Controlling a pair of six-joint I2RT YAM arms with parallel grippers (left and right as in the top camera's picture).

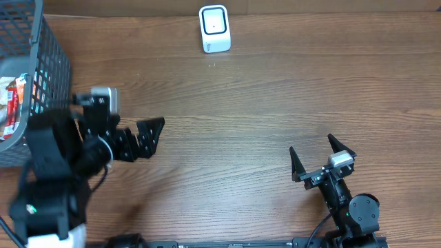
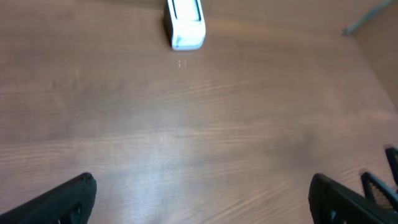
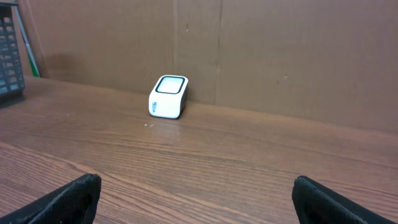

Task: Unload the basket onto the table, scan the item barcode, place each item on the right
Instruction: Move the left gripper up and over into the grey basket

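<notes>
1. Both pairs of jaws are spread wide with nothing between them. The left gripper [image 1: 156, 138] is just right of the basket, and the right gripper [image 1: 311, 143] is near the front right of the table.
2. The wooden table [image 1: 241, 96] carries everything.
3. The grey lattice basket [image 1: 54, 65] stands at the table's far left edge.
4. The white barcode scanner [image 1: 214, 29] stands at the back centre, well apart from both grippers.
5. The red-and-white packet [image 1: 9, 103] lies inside the basket, partly cut off by the frame.

looks like a mock shop checkout rig. white barcode scanner [image 1: 214, 29] and grey mesh basket [image 1: 52, 69] on a wood bench [image 1: 275, 96]. cardboard wall [image 3: 298, 50] behind.
</notes>
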